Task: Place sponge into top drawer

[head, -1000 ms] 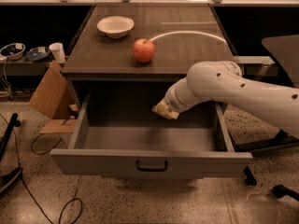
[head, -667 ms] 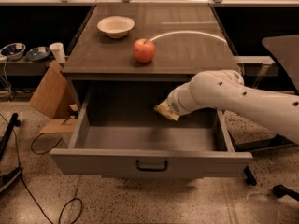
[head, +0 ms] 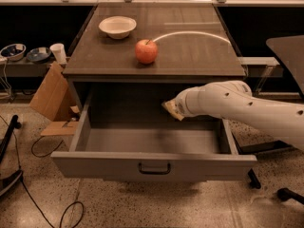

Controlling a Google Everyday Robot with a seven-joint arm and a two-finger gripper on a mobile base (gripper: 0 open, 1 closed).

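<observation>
You can barely see the gripper (head: 175, 109). It sits at the tip of the white arm (head: 247, 110), over the right rear of the open top drawer (head: 95, 163), and the wrist housing covers nearly all of it. Of the sponge (head: 170, 109), at the gripper's left side, you get only a pale, blurred corner; no dark scrub side shows. The arm runs off the right edge and hides the drawer's right rear corner behind the gripper. Far right of the gripper, a dark slab (head: 287, 49) is cut by the edge. Far left, a small bowl (head: 12, 51) is clipped too, and you cannot tell what is in it.
</observation>
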